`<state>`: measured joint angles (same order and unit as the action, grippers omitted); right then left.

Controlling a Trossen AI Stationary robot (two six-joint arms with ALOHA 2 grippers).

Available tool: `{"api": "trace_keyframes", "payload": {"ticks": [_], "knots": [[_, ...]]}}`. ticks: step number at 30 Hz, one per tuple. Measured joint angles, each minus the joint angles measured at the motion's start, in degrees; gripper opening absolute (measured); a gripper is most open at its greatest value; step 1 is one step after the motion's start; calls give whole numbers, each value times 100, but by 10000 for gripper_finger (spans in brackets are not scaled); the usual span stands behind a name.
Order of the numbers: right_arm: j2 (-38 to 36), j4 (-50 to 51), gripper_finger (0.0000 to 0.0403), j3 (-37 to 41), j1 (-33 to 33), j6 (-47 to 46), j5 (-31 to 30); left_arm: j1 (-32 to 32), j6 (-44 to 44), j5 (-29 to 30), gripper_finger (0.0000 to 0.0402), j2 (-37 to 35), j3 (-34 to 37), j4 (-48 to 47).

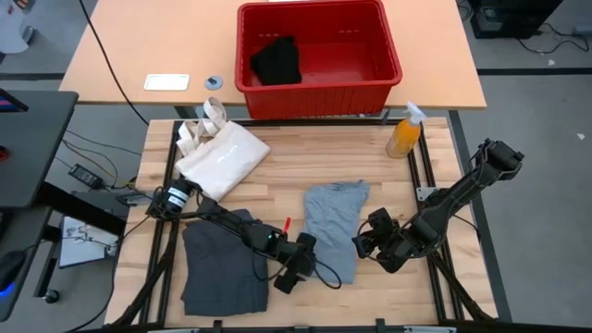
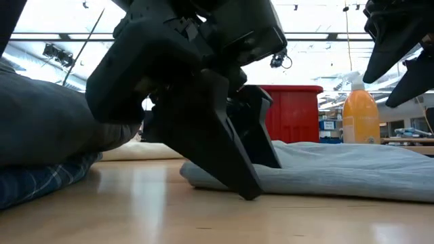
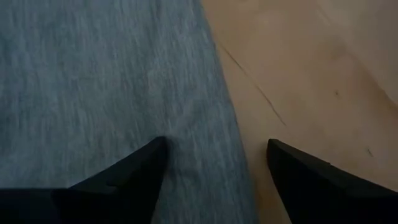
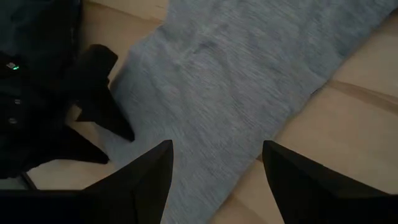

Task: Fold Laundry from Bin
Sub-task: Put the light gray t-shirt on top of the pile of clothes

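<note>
A light grey piece lies flat on the wooden table, mid-front. My left gripper is open and points down at its left edge, one finger over the cloth and one over bare wood. My right gripper is open and hovers above the piece's right side, clear of it in the low view. A dark charcoal-grey piece lies at the front left on a blue-and-white plaid shirt. A black piece lies in the red bin. My left gripper comes from above with its fingers astride the light grey piece's left edge. In the low view one fingertip is down at table height beside the cloth. I cannot tell whether it touches the cloth.
A cream-white tote bag lies at the table's far left. An orange spray bottle stands at the far right. The bin stands on a second table behind. Bare wood shows between the tote and the light grey piece.
</note>
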<state>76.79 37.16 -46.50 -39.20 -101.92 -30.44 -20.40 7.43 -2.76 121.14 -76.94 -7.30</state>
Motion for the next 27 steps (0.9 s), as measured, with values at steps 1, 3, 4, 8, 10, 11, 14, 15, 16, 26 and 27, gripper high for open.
{"api": "trace_keyframes", "payload": {"ticks": [1,3,4,8,10,11,14,15,16,26,27], "knots": [[-1,-8,254,0,0,-1,2,-1,-29,14,281,0,-4,-58],[-2,-40,254,0,0,1,4,-1,-62,49,263,0,-2,-62],[-2,-50,254,0,0,1,4,3,-74,57,247,0,-1,-49],[-2,-177,254,0,0,5,3,19,-59,88,150,-26,8,-74],[-2,-335,254,0,-9,19,12,50,-103,109,85,-40,8,-113],[-2,-474,254,0,-24,77,41,57,-184,103,52,-86,11,-176],[-42,-920,254,0,-137,58,200,128,-635,70,18,-234,28,-398],[-58,-1081,254,0,-216,-43,205,162,-785,54,18,-308,42,-576],[-81,-1271,254,0,-318,-147,186,200,-926,63,18,-429,48,-720],[649,-2909,254,320,-1197,-2089,-1063,617,-1861,155,14,-1531,37,-1110],[821,-3393,254,433,-1151,-2234,-1176,645,-1964,157,14,-1595,35,-1047]]}}
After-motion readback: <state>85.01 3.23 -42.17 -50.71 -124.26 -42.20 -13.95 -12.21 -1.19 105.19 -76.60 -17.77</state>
